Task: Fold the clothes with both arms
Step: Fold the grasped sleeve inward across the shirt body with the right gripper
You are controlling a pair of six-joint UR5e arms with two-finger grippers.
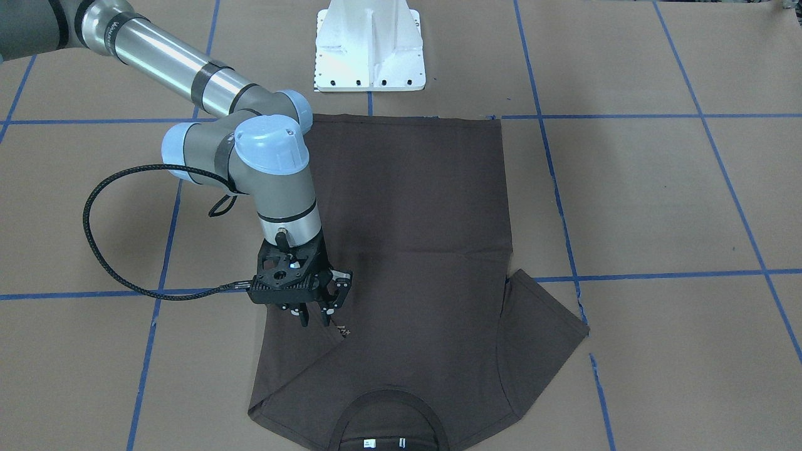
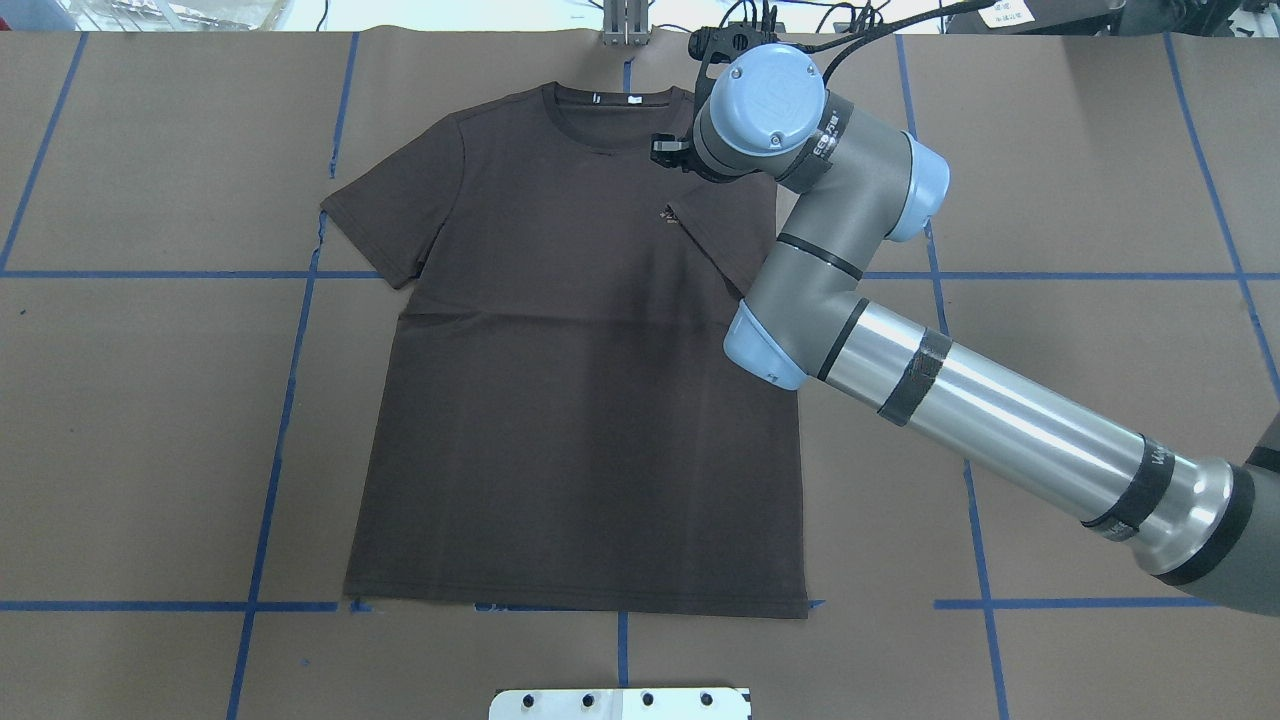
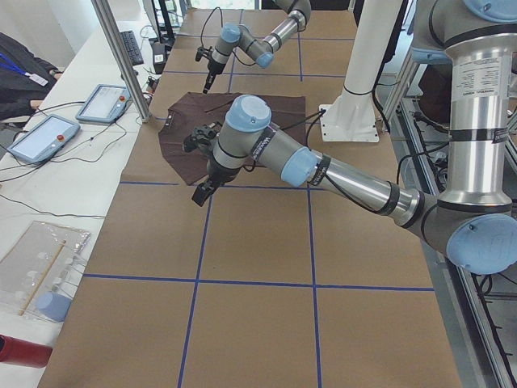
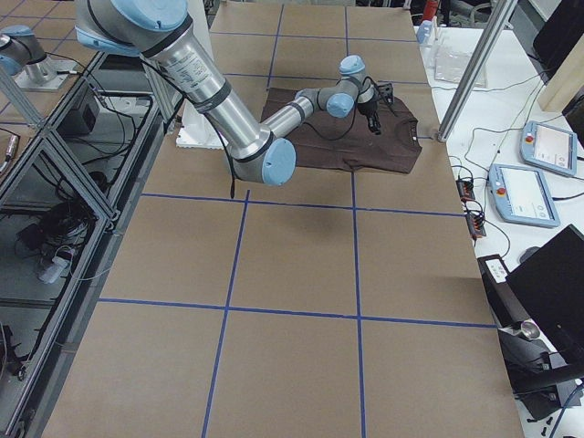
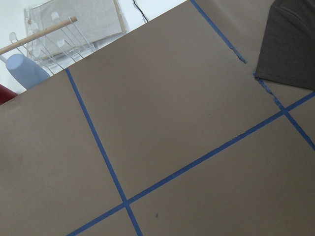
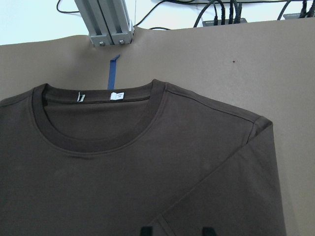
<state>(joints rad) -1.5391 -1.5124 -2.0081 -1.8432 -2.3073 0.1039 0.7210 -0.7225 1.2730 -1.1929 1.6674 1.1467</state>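
Across the table, front cam: brown T-shirt (image 1: 407, 250) lies flat on the paper-covered table (image 1: 658, 188), collar (image 1: 388, 401) toward the cam. One sleeve (image 1: 294, 363) is folded in over the chest, the other spread out. Pointing down at the folded sleeve's tip is the right gripper (image 1: 315, 321), beside the pale logo (image 1: 343, 332).

Overhead: the wrist hides most of that gripper. Shirt hem lies near the white base (image 2: 620, 703).

Left side cam: left gripper (image 3: 199, 192) hangs high over bare paper just off the shirt's edge. Can't tell if apart or together.

Left wrist cam: mostly paper, blue tape (image 5: 98, 141) and a shirt corner.

Right wrist cam: fingertips (image 6: 146, 231) apart, prob. well above the cloth, nothing clamped. White tags (image 6: 116, 96) sit inside the collar.
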